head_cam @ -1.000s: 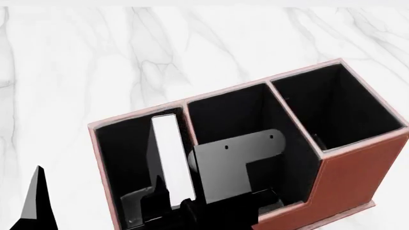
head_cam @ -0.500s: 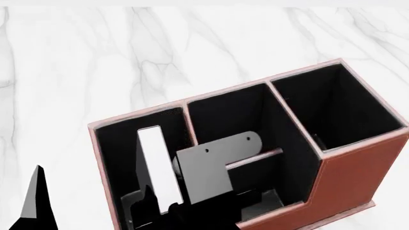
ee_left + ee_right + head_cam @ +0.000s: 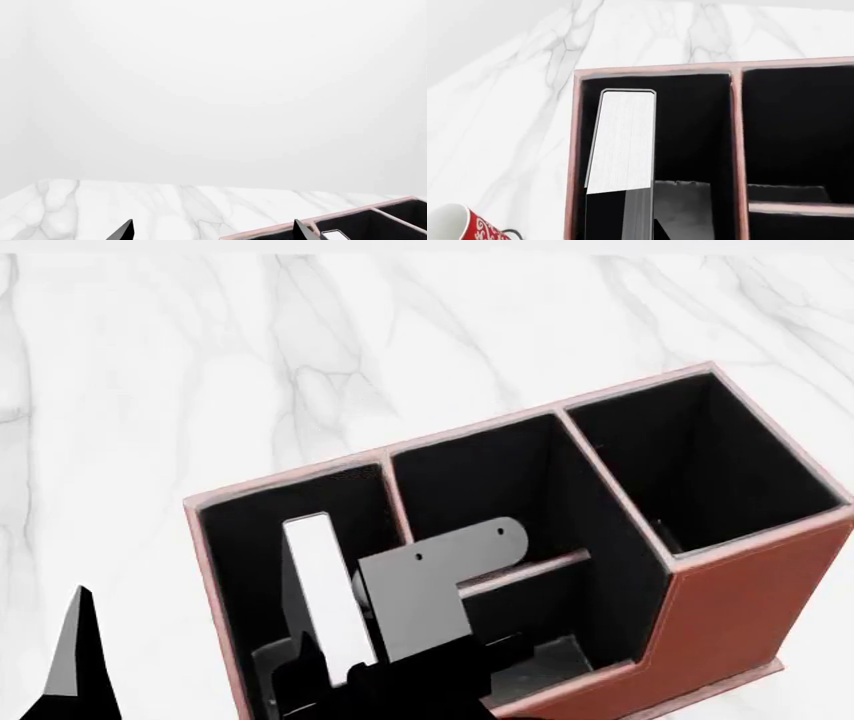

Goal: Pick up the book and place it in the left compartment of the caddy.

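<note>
At the far left of the head view, the left gripper (image 3: pixel 74 660) hangs low over the white marble table (image 3: pixel 200 360), only one dark pointed finger showing there; its own wrist camera shows two black fingertips (image 3: pixel 123 231) set well apart with nothing between them, so it stands wide and empty. Next comes the caddy (image 3: pixel 747 610), reddish-brown with pale pinkish rims, sitting at a slant on the marble. Its left compartment (image 3: pixel 247 560), the long black-lined bay, holds the book (image 3: pixel 324 600): the white page edges face up and the book stands on end, leaning a little, inside that bay's walls (the right wrist view shows the page block (image 3: pixel 624 140) well within the pink rim). The right gripper (image 3: pixel 400 665) reaches down over the caddy just right of the book, its grey bracket crossing above the middle bays; dark finger parts lie against the book's lower end, yet whether they clamp it or merely stand beside it cannot be told. Further right is the tall square bay (image 3: pixel 694 460). A red-and-white mug (image 3: pixel 457 225) peeks into the right wrist view, outside the caddy's wall.
</note>
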Motion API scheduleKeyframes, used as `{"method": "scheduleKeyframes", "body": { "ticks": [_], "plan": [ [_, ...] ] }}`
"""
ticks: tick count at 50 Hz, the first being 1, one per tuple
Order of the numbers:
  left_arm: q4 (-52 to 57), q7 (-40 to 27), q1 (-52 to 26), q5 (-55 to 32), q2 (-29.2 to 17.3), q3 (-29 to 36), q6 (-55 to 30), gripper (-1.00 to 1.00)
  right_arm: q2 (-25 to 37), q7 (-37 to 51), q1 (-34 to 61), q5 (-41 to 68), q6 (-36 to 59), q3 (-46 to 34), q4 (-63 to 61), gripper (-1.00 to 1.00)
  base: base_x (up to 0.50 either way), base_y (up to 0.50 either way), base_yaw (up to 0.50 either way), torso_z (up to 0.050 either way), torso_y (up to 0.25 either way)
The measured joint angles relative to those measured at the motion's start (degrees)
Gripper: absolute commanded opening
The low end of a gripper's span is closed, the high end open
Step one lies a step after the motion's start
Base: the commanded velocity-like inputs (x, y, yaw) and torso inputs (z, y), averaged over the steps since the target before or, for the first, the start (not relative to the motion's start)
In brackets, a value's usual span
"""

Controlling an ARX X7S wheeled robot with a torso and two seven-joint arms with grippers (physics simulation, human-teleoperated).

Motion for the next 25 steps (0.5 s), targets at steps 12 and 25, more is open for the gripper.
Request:
{"method": "scheduleKeyframes", "body": {
  "ticks": [12,25],
  "plan": [
    [-0.2,-0.1,0.2,0.0,-0.1,0.0,0.4,1.00,-0.7,-3.6,-0.1,-3.5,-1.8,-1.7,3.5,-1.00,0.00,0.00,0.00,0.000,0.002],
    [-0.4,-0.2,0.1,-0.1,-0.3,0.2,0.6,1.00,-1.7,-7.0,0.3,-7.0,-3.3,-3.6,8.1,-1.00,0.00,0.00,0.00,0.001,0.002]
  ]
}}
